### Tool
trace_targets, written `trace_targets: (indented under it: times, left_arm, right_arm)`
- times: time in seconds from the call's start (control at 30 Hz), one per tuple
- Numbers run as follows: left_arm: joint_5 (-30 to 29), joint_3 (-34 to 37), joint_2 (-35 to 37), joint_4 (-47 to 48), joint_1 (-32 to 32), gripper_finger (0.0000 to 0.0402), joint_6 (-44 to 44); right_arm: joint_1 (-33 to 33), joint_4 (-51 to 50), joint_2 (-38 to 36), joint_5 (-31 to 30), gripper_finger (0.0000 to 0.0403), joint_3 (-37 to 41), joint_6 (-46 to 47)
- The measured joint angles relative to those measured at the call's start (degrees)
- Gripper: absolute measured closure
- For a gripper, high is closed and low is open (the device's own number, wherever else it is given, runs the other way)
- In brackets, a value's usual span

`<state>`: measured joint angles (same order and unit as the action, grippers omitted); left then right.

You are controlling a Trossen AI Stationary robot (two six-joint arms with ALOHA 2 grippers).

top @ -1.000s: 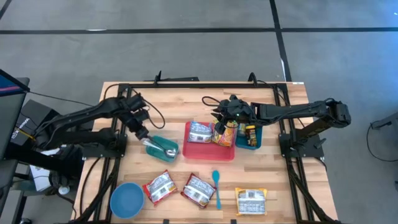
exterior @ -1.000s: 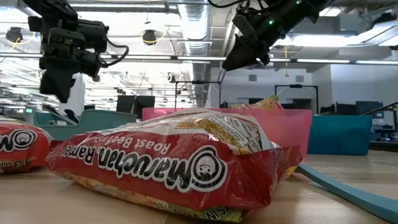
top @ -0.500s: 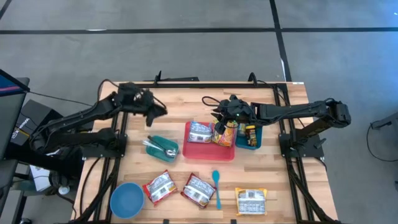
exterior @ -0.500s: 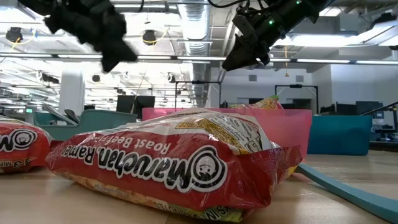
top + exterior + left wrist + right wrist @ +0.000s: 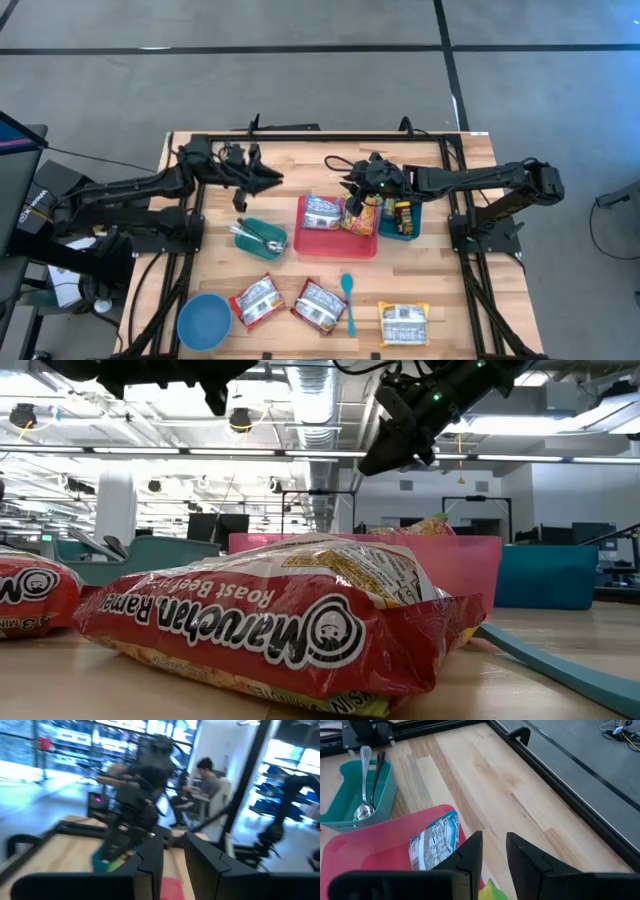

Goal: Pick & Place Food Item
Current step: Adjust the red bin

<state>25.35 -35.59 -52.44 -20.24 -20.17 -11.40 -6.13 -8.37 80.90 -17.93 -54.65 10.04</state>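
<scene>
High view: right gripper [image 5: 352, 203], fingers narrowly parted and empty, hovers over the red bin [image 5: 336, 243] holding a ramen packet [image 5: 322, 211]; left gripper [image 5: 262, 178], narrowly parted, hangs far-left.

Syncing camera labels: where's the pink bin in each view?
High: pink bin at table centre, under the right pincer.
Low: its wall shows behind the ramen packet.
Left wrist: blurred pink patch by the fingers, probably the bin.
Right wrist: rim near view, teal cutlery tray beside it.
Shared landmark: that tray.
</scene>
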Motion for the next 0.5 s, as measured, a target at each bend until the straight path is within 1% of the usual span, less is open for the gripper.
trace_targets:
  times: [0.3,0.5]
  left_arm:
    - [-0.04,0.02,-4.99,-0.32,10.76,0.0329,0.96]
    - [-0.14,0.02,-8.32,-0.36,17.28,0.0329,4.29]
  right_arm:
    - [0.92,-3.49,0.00,0.11,0.0322,0.00,0.44]
    - [3.44,-5.02,0.00,0.16,0.0322,0.00,4.13]
